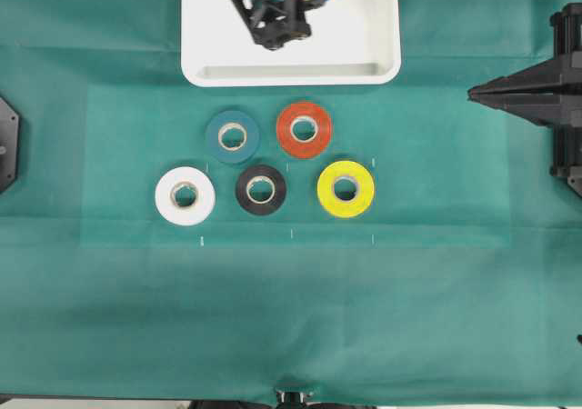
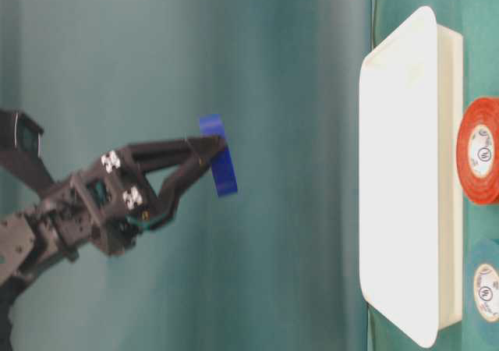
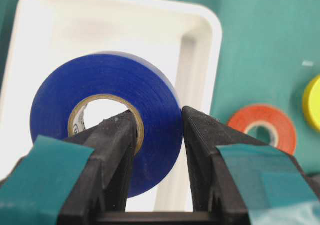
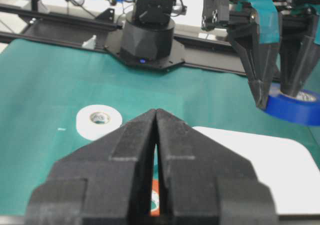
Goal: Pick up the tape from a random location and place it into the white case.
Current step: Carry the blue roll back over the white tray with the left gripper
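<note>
white roll [image 1: 185,195] far left on the cloth | teal roll [image 1: 232,136], black roll [image 1: 261,189] | left gripper [image 3: 159,130] grasps the tape [image 3: 107,115], one finger in the core, one outside, in the air above the white case [image 1: 205,27] | orange roll [image 1: 304,129], yellow roll [image 1: 346,189] | right gripper [image 4: 156,135] clenched, holding nothing, at the right edge
</note>
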`<state>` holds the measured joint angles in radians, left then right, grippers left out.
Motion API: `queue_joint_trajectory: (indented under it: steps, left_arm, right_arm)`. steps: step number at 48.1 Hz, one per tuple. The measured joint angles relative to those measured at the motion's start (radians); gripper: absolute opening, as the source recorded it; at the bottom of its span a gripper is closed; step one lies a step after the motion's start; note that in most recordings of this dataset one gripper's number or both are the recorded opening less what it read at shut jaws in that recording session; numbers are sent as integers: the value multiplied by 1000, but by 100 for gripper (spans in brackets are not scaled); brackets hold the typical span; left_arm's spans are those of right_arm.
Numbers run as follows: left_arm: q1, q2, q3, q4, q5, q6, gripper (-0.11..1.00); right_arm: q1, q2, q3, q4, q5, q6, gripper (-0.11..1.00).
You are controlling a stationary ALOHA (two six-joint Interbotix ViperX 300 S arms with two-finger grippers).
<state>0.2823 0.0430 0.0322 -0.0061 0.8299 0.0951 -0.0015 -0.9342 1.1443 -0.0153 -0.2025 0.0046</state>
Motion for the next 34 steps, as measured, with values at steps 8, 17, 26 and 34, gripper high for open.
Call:
queue_joint_trajectory:
  steps: [8,17,26,34]
  left_arm:
    - [15,-40,61,-2,-25,0,26]
    - [17,-49,72,-2,-34,0,26]
    - [18,-49,72,0,-37,0,26]
    - [17,-48,72,0,-37,0,26]
  right_arm:
    - [0,-2,0,0,0,0,0]
    - [0,-2,0,0,-2,0,0]
    - [0,0,0,0,0,0,0]
    - [0,-2,0,0,0,0,0]
